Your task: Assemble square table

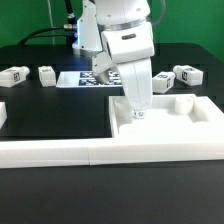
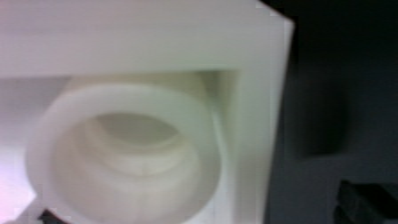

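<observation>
The square table's white slab lies at the exterior view's right, against the front border bar. My gripper points straight down over the slab's far-left corner, its fingers apart on either side of a short white leg standing there. Another leg stands upright on the slab's far right. In the wrist view the leg's round end fills the picture, blurred, set in the slab's corner; my fingers barely show there.
Loose tagged legs lie on the black table: two at the back left, two at the back right. The marker board lies behind the arm. A long white border bar runs along the front.
</observation>
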Controlling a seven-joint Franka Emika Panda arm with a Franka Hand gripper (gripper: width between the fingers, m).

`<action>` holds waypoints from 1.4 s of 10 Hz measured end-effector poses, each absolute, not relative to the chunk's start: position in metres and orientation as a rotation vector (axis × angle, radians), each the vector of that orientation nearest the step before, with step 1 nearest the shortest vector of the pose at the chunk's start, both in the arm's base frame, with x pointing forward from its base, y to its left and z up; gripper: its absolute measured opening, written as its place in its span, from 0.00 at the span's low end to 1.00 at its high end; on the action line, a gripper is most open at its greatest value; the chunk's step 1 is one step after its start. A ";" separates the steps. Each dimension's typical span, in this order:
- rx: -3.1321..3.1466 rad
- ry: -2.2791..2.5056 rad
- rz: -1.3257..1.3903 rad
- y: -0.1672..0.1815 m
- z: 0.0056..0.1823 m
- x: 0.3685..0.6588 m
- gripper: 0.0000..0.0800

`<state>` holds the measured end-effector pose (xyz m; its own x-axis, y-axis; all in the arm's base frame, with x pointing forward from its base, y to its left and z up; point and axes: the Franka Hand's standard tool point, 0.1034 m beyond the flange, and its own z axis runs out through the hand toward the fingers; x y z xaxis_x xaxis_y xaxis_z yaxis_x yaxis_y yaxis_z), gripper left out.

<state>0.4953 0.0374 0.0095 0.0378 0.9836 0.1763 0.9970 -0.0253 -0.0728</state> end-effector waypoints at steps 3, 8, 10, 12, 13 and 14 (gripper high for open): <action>-2.346 -1.839 -0.058 0.061 0.048 0.485 0.81; -2.683 -1.290 0.000 0.105 0.070 0.480 0.81; -2.754 -1.125 0.015 0.106 0.070 0.479 0.81; -2.895 -0.699 0.063 0.130 0.071 0.467 0.81; -2.910 -0.639 0.077 0.150 0.074 0.459 0.81; -2.950 -0.445 0.098 0.170 0.075 0.451 0.81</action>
